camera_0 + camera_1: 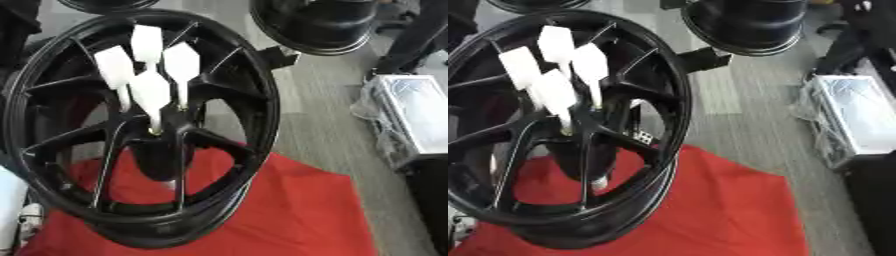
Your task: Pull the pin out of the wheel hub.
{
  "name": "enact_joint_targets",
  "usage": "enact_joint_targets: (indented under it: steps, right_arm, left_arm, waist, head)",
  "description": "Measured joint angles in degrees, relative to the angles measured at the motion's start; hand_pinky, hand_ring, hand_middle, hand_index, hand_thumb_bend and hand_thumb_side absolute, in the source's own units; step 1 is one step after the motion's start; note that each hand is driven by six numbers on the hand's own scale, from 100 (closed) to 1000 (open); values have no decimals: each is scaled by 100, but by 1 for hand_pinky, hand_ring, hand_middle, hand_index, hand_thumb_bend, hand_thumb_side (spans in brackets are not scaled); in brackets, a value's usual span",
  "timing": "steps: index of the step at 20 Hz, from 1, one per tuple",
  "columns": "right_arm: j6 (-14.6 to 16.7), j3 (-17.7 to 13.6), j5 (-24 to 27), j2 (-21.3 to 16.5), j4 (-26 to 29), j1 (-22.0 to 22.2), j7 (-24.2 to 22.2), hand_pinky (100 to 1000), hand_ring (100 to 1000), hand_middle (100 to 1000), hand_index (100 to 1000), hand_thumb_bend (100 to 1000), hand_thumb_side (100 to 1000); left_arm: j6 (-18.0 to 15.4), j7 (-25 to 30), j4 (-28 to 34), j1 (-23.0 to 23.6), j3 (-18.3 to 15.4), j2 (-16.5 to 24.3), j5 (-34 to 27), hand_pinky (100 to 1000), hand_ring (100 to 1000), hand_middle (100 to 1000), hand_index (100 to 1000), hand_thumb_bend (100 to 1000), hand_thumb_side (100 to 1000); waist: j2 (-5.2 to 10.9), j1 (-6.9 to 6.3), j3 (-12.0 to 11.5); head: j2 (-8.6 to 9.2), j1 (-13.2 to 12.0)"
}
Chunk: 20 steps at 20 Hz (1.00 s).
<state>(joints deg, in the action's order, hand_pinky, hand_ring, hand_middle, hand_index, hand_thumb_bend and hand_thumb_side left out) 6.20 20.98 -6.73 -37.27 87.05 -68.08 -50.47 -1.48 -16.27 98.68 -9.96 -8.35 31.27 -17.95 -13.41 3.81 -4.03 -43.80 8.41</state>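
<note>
Black wheel (140, 130) lying flat on a red cloth (297, 210); four white-handled pins (150, 95) project from its hub (162, 132). Neither hand is visible, so their state cannot be told.

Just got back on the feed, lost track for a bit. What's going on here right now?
A black wheel lies flat on a red cloth. Four white-handled pins stick out of its hub, so none looks pulled yet. Neither robot hand shows in either view, and nothing is touching the pins. More black wheels sit behind on the grey floor, and a plastic-wrapped box lies to the right.
</note>
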Motion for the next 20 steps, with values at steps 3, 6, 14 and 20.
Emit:
enact_joint_targets:
  steps: [3,6,14,20]
  right_arm:
    - [-4,114,-133,338,-128,-107,-97,852,753,793,860,445,361]
    - [-4,135,-239,706,-179,-141,-126,848,745,793,867,441,355]
    - [-20,209,-561,1347,-88,88,-143,823,716,786,872,446,329]
    - [-62,275,-681,1568,28,231,-152,825,740,794,858,456,312]
  left_arm:
    - [0,-22,0,48,-31,0,0,849,861,929,957,822,632]
    - [-9,-59,0,100,-70,1,0,850,861,929,957,825,631]
    - [-26,-155,-16,245,-155,39,4,851,861,929,956,836,626]
    - [-31,-177,-17,288,-176,50,11,851,861,929,956,841,624]
  waist:
    - [1,18,30]
    - [2,38,77]
    - [4,80,181]
    - [4,81,210]
  head:
    - [0,-10]
    - [0,-47]
    - [0,-192]
    - [0,-237]
